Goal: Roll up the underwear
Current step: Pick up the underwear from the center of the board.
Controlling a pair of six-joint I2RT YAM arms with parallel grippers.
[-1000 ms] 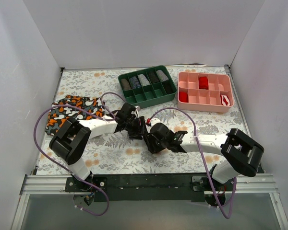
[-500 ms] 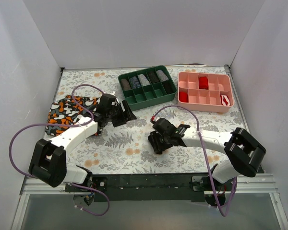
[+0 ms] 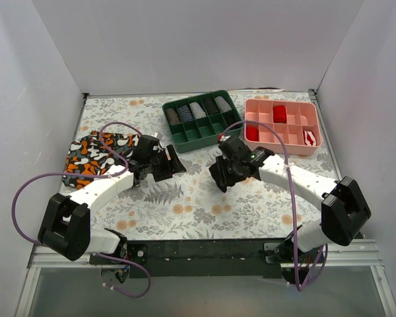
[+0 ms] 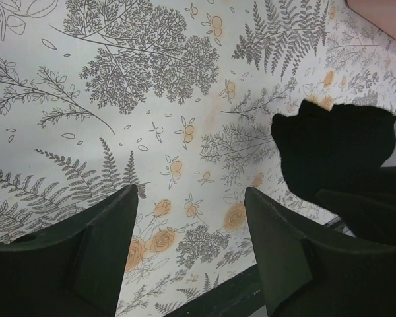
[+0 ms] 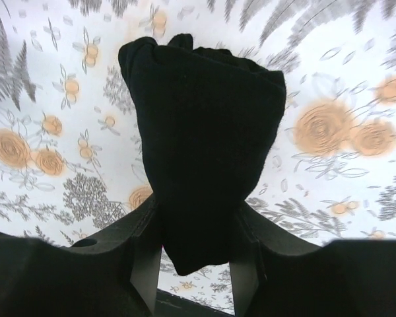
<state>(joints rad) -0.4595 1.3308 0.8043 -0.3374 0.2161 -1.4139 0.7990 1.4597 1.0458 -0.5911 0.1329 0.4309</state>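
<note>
Right wrist view shows the right claw (image 5: 197, 231) clamped on the rolled underwear (image 5: 204, 125) (left claw (image 4: 191, 198) apart, empty), so setting it down seems next.

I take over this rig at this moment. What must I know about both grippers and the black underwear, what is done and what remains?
Left gripper: open and empty, over the tablecloth.
Right gripper: shut on the black underwear, which is bunched into a compact roll.
Place: the roll is in front of the green tray; the camouflage underwear lies at the left side.
Done: the rolling looks finished.
Left: probably to set the roll down; where is not shown.
</note>
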